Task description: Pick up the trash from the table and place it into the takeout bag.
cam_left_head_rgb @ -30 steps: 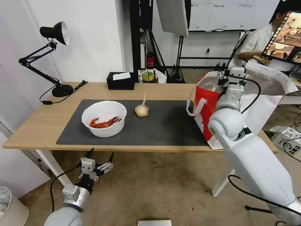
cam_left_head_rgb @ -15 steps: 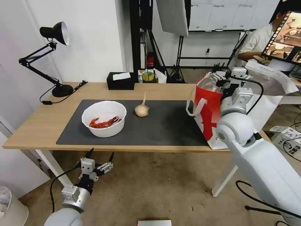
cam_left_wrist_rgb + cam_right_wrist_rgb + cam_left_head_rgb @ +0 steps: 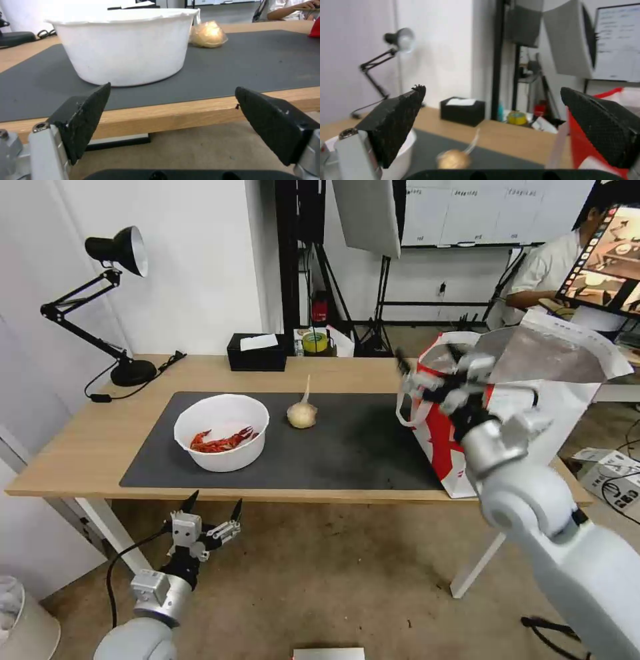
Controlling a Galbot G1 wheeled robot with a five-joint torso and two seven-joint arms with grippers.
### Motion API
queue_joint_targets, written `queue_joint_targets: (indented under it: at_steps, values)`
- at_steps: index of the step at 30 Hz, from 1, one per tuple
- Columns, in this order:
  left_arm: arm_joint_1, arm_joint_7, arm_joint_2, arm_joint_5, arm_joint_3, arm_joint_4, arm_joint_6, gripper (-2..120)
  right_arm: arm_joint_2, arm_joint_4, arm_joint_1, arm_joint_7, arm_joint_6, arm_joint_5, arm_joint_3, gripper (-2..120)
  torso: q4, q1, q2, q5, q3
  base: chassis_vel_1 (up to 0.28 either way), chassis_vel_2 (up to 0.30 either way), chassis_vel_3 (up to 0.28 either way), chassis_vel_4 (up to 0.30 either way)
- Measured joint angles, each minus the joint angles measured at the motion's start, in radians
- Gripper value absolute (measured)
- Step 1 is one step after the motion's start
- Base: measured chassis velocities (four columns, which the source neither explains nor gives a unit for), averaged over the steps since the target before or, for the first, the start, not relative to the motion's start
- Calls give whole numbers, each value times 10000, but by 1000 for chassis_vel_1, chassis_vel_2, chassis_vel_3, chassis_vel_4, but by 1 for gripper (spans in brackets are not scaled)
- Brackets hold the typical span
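Takeout bag (image 3: 533, 400): right claw (image 3: 433, 373) swung out from over its mouth, spread and empty; bowl (image 3: 221, 432) and bundle (image 3: 302, 414) remain on counter (image 3: 80, 447).

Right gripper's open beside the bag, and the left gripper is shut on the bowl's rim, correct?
Not quite. The left gripper is open and empty, parked below the table's front edge, apart from the bowl; the left wrist view shows its fingers spread short of the bowl. The right gripper is open beside the takeout bag, as you said.

Mat (image 3: 347, 443) btwn bundle (image 3: 301, 414) & bag (image 3: 447, 427) open; bowl (image 3: 222, 432) probably blocks left.
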Motion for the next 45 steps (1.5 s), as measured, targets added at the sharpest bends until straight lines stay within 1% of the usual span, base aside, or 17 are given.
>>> queue_joint_targets:
  at_steps: [2, 4, 5, 7, 8, 11, 13, 15, 16, 17, 19, 20, 22, 24, 29, 35, 45]
  values:
    - [-38, 12, -12, 14, 38, 30, -24, 100, -36, 122, -344, -123, 71, -77, 132, 100, 2, 0, 0, -7, 0, 0, 0, 0, 0]
    - [-109, 20, -9, 73, 59, 69, -97, 100, 33, 284, -1341, -395, 345, -423, 520, 100, 0, 0, 0, 0, 0, 0, 0, 0, 0]
    - [-109, 20, -9, 73, 59, 69, -97, 100, 33, 284, -1341, -395, 345, -423, 520, 100, 0, 0, 0, 0, 0, 0, 0, 0, 0]
    - [-129, 38, 11, 91, 47, 123, -149, 100, 317, 258, -2504, -809, 977, -1024, 955, 100, -1, 0, 0, 0, 0, 0, 0, 0, 0]
    - [-129, 38, 11, 91, 47, 123, -149, 100, 317, 258, -2504, -809, 977, -1024, 955, 100, -1, 0, 0, 0, 0, 0, 0, 0, 0]
    - [-82, 45, 48, 137, -1, 198, -220, 100, 970, 75, -3883, -1199, 1681, -1911, 1429, 100, -1, 0, 0, -1, -1, 0, 0, 0, 0]
    - [-65, 49, 51, 163, -8, 210, -225, 100, 1107, 23, -4105, -1233, 1819, -2101, 1482, 100, -1, -1, 0, 1, 0, 0, 0, 0, 0]
    - [-18, 57, 30, 260, -39, 268, -292, 100, 1766, -261, -5086, -1286, 2549, -2900, 1688, 100, -1, -1, 0, 0, -1, 0, 0, 0, 0]
    - [-18, 57, 30, 260, -39, 268, -292, 100, 1766, -261, -5086, -1286, 2549, -2900, 1688, 100, -1, -1, 0, 0, -1, 0, 0, 0, 0]
    - [4, 61, 25, 277, -51, 292, -328, 100, 2049, -435, -5480, -1285, 2844, -3162, 1736, 100, -2, -1, 0, 0, -1, 0, 0, 0, 0]
    - [41, 62, 25, 284, -73, 318, -384, 100, 2331, -729, -5875, -1267, 3254, -3461, 1762, 100, -2, -1, 0, -1, -1, 0, 0, 0, 0]
    - [41, 62, 25, 284, -73, 318, -384, 100, 2331, -729, -5875, -1267, 3254, -3461, 1762, 100, -2, -1, 0, -1, -1, 0, 0, 0, 0]
    - [102, 61, 16, 287, -120, 333, -423, 100, 2530, -1151, -6171, -1240, 3686, -3811, 1762, 100, -1, -1, 0, 0, -1, 0, 0, 0, 0]
    - [132, 62, -4, 298, -143, 333, -430, 100, 2595, -1303, -6251, -1219, 3819, -3894, 1760, 100, -1, -1, -1, 0, -1, 0, 0, 0, 0]
    - [326, 58, -118, 637, -309, 377, -431, 100, 2988, -1853, -6530, -1146, 4319, -4176, 1711, 100, 0, 0, -1, -1, -1, 0, 0, 0, 0]
    - [391, 56, -129, 658, -425, 414, -460, 100, 3138, -2007, -6525, -1145, 4389, -4255, 1593, 100, 0, 1, -1, -1, 0, 0, 0, 0, 0]
    - [442, 56, -150, 655, -432, 425, -482, 100, 3120, -2035, -6399, -1131, 4352, -4203, 1510, 100, 0, 0, -1, -1, 0, 0, 0, 0, 0]
